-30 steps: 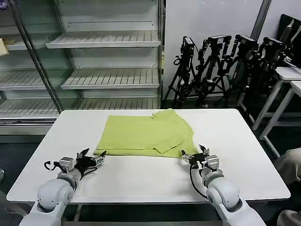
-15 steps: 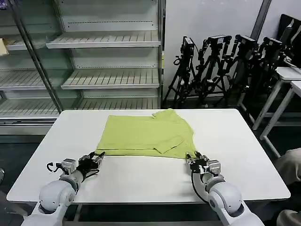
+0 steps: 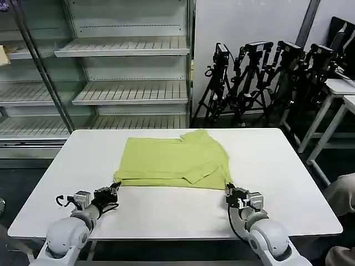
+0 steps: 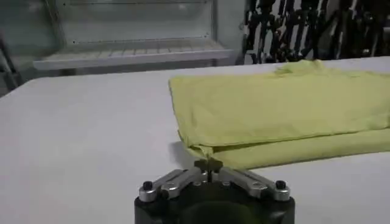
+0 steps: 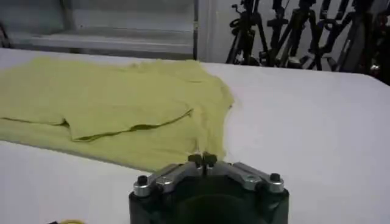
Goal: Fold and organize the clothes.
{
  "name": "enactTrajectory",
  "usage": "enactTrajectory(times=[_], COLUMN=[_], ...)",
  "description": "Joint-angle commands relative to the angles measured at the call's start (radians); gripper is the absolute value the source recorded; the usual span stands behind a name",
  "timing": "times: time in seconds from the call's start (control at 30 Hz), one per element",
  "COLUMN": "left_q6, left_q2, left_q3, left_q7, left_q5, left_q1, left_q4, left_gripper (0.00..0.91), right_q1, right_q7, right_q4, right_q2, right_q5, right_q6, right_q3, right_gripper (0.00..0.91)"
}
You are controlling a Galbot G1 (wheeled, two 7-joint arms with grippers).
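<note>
At your left gripper (image 4: 208, 163): tips pinched on T-shirt (image 3: 175, 160) near corner | your right gripper (image 5: 203, 159): tips pinched on other near corner | shirt flat on table (image 3: 288, 166), stretched between them

The place looked like a robotics lab or a testing room, not a home. A plain white surface (image 3: 277, 166) stood in the middle as a work station. Behind it was a metal display rack (image 3: 111, 72) of the kind used in shops, with bare slatted shelves, so a shop corner was perhaps imitated there. Beside the rack, several black camera tripods (image 3: 266, 77) stood together against a white wall, and more white tables (image 3: 338, 91) were at the right edge.
</note>
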Motion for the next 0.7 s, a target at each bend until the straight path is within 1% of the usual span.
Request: enactTrajectory(times=[0.03,0.13,0.2,0.33,0.43,0.7], left_q6=[0.001,0.001,0.001,0.001,0.001,0.000], left_q2=[-0.043,-0.051,-0.054,-0.058,-0.060,-0.060], left_q3=[-0.093,-0.125,-0.146,-0.181,-0.194,-0.227], left_q7=[0.007,0.018,0.022,0.027,0.030,0.044], left_q5=[0.039,0.051,0.051,0.044,0.046,0.060], left_q1=[0.297,0.353,0.372,0.419,0.455,0.509], left_q4=[-0.280,-0.307,-0.323,-0.349,-0.365,-0.360], left_gripper=[0.020,0.010,0.020,0.020,0.020,0.010], right_q1=[-0.218,-0.285,-0.319,-0.389,-0.428,-0.503], right_q7=[-0.014,-0.020,-0.027,-0.027,-0.034,-0.030], right_q4=[0.189,0.225,0.240,0.285,0.307,0.351], right_q2=[-0.016,-0.017,-0.018,-0.015,-0.005,0.019], right_q5=[-0.061,-0.092,-0.116,-0.127,-0.167,-0.214], right_q6=[0.003,0.012,0.026,0.034,0.051,0.061], right_q3=[0.073,0.097,0.108,0.122,0.123,0.108], right_gripper=[0.000,0.000,0.000,0.000,0.000,0.000])
